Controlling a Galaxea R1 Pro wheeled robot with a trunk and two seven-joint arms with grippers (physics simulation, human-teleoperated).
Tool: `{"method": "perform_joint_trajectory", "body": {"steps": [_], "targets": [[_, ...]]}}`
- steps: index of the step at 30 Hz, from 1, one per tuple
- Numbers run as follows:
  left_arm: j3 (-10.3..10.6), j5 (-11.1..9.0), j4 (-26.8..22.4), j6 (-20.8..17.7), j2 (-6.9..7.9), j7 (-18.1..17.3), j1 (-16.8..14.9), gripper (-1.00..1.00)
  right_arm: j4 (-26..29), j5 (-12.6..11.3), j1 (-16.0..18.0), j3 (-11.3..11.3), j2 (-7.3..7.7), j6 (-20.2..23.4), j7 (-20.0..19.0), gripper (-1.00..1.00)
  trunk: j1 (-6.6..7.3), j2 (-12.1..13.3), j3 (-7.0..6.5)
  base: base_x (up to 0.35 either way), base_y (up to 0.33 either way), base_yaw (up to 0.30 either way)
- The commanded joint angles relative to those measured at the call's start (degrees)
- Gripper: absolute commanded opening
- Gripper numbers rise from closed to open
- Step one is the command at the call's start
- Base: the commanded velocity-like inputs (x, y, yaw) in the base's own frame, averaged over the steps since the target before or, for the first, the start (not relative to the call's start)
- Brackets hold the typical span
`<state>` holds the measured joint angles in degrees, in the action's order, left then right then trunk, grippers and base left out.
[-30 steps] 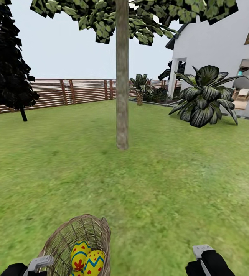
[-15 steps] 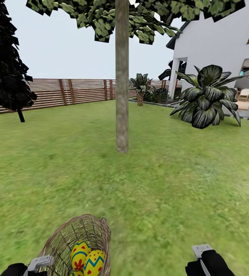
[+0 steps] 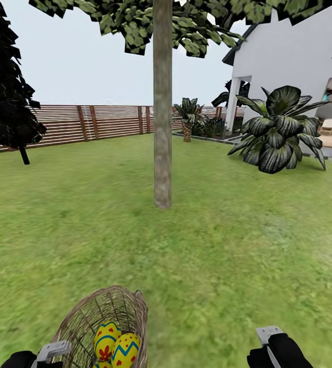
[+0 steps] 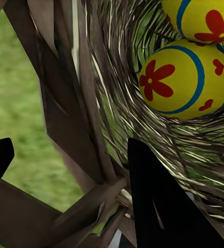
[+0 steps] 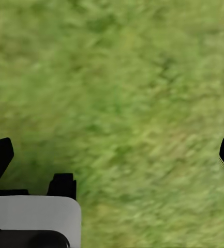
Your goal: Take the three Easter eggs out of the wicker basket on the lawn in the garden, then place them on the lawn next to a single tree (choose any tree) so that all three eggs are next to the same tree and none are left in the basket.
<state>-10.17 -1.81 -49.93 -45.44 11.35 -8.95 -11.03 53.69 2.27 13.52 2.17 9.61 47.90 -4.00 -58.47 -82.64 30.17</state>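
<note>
The wicker basket (image 3: 109, 309) hangs at the bottom left of the head view, tilted, with yellow patterned Easter eggs (image 3: 115, 343) inside. My left gripper (image 4: 70, 175) is shut on the wicker basket's rim strands (image 4: 75, 119), and two eggs (image 4: 187, 77) lie just past its fingers. In the head view the left gripper (image 3: 50, 352) sits at the basket's near side. My right gripper (image 5: 114, 155) stands open over bare lawn (image 5: 122, 77), holding nothing, and appears low at the right in the head view (image 3: 273, 345). The tree (image 3: 162, 128) rises straight ahead on the lawn (image 3: 227, 245).
An all-black tree (image 3: 7, 92) stands far left by the slatted wooden fence (image 3: 99, 121). A broad-leafed dark plant (image 3: 278, 130) and the white house (image 3: 299, 56) are at the right. A small palm (image 3: 187, 120) grows at the back.
The whole view has crept forward: the tree's trunk base sits lower and nearer in the picture. Basket, eggs and both grippers keep their places relative to the camera.
</note>
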Motion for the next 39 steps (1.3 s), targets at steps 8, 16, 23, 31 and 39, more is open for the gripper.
{"method": "perform_joint_trajectory", "body": {"steps": [8, 16, 23, 31, 39], "targets": [[-0.1, -0.7, -0.1, -0.4, -0.01, -0.3, 0.0, -1.0, 0.1, 0.3, 0.1, 0.1, 0.05, 0.3, -0.3, 1.0, -0.03, 0.0, 0.06, 0.337, 0.0, 0.0], [-0.1, -0.7, -0.1, -0.4, -0.01, -0.3, 0.0, -1.0, 0.1, 0.3, 0.0, 0.1, 0.05, 0.2, -0.3, 1.0, -0.03, 0.0, 0.06, 0.337, 0.0, 0.0], [-0.1, -0.7, -0.1, -0.4, -0.01, -0.3, 0.0, -1.0, 0.1, 0.3, 0.0, 0.1, 0.05, 0.2, -0.3, 1.0, -0.03, 0.0, 0.06, 0.337, 0.0, 0.0], [-0.1, -0.6, -0.1, -0.4, -0.01, -0.3, 0.0, -1.0, 0.1, 0.3, 0.0, 0.1, 0.05, 0.2, -0.3, 1.0, -0.03, 0.0, 0.06, 0.337, 0.0, 0.0], [-0.1, -0.7, -0.1, -0.4, -0.01, -0.3, 0.0, -1.0, 0.1, 0.3, 0.0, 0.1, 0.05, 0.2, -0.3, 1.0, -0.03, 0.0, 0.06, 0.337, 0.0, 0.0]]}}
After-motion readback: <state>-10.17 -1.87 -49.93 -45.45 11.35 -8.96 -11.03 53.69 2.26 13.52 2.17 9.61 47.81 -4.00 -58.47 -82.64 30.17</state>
